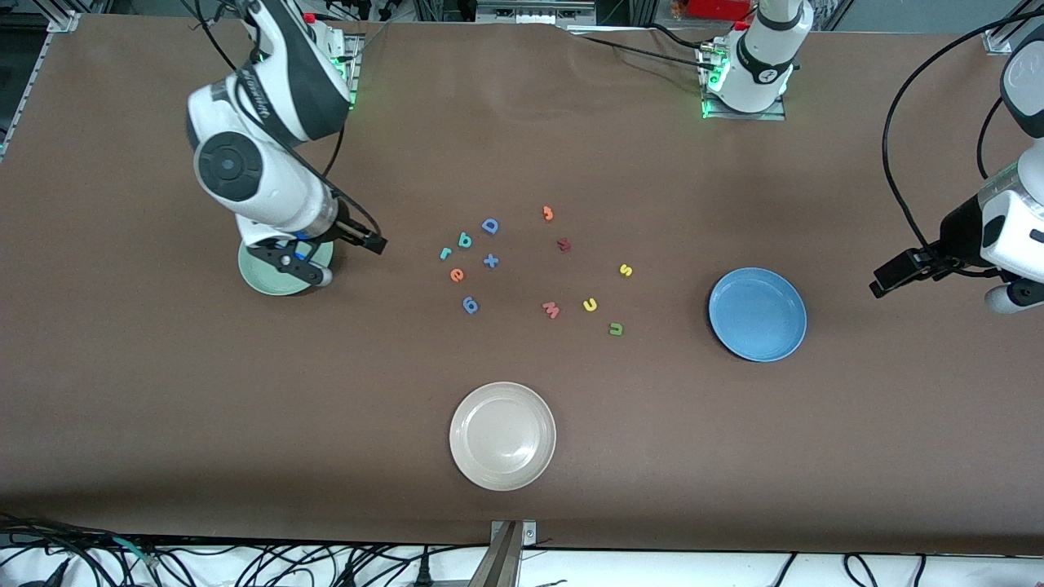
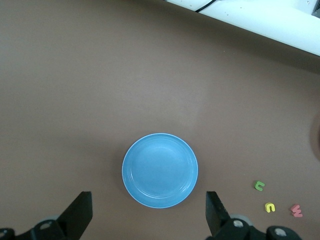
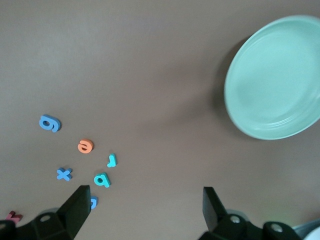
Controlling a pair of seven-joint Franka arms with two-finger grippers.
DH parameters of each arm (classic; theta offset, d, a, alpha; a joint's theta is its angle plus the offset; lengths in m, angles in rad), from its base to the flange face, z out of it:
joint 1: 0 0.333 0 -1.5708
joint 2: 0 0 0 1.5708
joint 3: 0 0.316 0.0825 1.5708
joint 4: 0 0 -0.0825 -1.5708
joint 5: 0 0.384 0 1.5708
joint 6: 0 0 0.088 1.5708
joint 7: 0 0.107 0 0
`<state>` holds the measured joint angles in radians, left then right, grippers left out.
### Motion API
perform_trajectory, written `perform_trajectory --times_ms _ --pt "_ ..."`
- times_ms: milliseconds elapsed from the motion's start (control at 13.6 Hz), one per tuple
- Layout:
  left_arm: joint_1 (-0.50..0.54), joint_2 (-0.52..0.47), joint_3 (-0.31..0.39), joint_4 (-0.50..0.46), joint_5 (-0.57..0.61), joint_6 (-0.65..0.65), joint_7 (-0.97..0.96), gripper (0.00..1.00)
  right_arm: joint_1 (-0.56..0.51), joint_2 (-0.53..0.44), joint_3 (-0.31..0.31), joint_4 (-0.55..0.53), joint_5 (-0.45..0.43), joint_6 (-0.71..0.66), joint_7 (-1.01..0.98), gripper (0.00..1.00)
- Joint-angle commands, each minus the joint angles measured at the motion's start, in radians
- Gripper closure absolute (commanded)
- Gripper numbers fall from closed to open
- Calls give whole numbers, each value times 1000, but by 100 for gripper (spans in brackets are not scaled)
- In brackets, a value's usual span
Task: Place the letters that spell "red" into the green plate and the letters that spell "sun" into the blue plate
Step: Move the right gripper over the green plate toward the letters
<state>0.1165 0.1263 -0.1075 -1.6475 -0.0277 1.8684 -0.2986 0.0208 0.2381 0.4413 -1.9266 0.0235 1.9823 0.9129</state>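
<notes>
With the blue plate [image 1: 758, 314] as landmark, the letters [image 1: 590, 305] lie beside it toward the green plate [image 1: 265, 277], to one side of the right gripper [image 1: 314, 269]; left gripper [image 1: 1011, 297] hovers outboard, both jaws apart.

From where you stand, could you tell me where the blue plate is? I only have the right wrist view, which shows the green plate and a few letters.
Observer: The blue plate lies toward the left arm's end of the table, with nothing in it.
Operator: Thank you. Is the left end effector near it?
Observer: The left end effector hangs open above the table beside that plate, holding nothing.
Operator: And where are the letters for "sun"?
Observer: The yellow s, yellow u and olive n lie loose on the table between the blue plate and the letter cluster you see.
</notes>
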Motion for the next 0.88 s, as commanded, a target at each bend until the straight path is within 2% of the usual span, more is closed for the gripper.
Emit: perform_trajectory --times_ms 0,369,590,811 --pt "-5 -4 3 6 15 -12 -2 0 -10 -22 62 -133 9 157 92 1" --pt "-3 -5 2 6 15 -12 -11 0 -6 32 126 -301 9 429 135 1" --pt "3 -7 2 6 17 -14 -8 0 16 93 129 -328 7 550 138 1" --pt "6 -8 5 6 17 -15 -2 0 50 125 123 -328 -7 611 136 1"
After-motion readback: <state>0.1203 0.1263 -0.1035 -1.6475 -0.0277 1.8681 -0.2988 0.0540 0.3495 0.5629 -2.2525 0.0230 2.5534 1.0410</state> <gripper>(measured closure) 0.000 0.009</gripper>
